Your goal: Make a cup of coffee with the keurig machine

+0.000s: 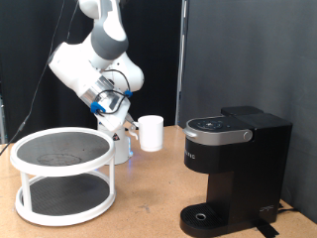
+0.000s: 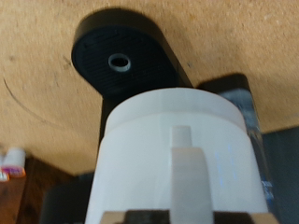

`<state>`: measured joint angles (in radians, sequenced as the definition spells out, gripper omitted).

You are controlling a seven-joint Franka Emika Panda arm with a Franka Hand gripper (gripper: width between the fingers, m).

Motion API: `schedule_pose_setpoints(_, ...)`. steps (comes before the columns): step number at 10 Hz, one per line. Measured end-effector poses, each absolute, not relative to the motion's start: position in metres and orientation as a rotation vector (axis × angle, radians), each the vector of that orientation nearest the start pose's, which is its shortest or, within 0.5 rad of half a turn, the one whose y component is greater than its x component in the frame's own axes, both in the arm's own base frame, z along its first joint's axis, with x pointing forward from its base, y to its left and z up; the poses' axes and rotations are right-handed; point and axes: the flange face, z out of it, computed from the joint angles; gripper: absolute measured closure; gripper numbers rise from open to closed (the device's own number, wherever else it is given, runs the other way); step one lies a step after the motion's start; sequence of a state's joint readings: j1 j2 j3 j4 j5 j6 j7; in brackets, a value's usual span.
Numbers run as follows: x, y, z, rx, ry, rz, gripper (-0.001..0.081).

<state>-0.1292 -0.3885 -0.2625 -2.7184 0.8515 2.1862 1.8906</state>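
I see the small white ceramic cup (image 1: 151, 132) held up off the cork-brown bench (image 1: 149, 193), to the exterior view's left of the boxy black keurig machine (image 1: 233, 169) and level with its silver-rimmed top. The gripper (image 1: 127, 127) sits on the cup's far side from the machine, its fingers closed on the cup's handle. Through the wrist camera the cup (image 2: 173, 154) fills the frame, handle (image 2: 184, 168) facing me, and beyond it lies the machine's round black drip tray (image 2: 117, 58). The machine's lid is down. A white two-tier round table (image 1: 62, 174) stands on the bench, further from the machine than the cup.
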Motion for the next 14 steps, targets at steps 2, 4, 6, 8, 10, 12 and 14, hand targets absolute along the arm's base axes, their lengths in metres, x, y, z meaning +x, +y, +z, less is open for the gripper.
schedule_pose_setpoints(2, 0.368, -0.102, 0.320, -0.365, 2.621, 0.809, 0.0805)
schedule_pose_setpoints(4, 0.379, -0.093, 0.297, -0.344, 2.670, 0.759, 0.0805)
schedule_pose_setpoints(6, 0.389, -0.084, 0.276, -0.338, 2.690, 0.732, 0.0805)
schedule_pose_setpoints(8, 0.400, -0.076, 0.260, -0.342, 2.689, 0.718, 0.0805)
schedule_pose_setpoints(10, 0.410, -0.067, 0.249, -0.354, 2.682, 0.702, 0.0805)
schedule_pose_setpoints(12, 0.421, -0.052, 0.242, -0.368, 2.651, 0.701, 0.0805)
schedule_pose_setpoints(14, 0.434, -0.035, 0.240, -0.374, 2.621, 0.698, 0.0805)
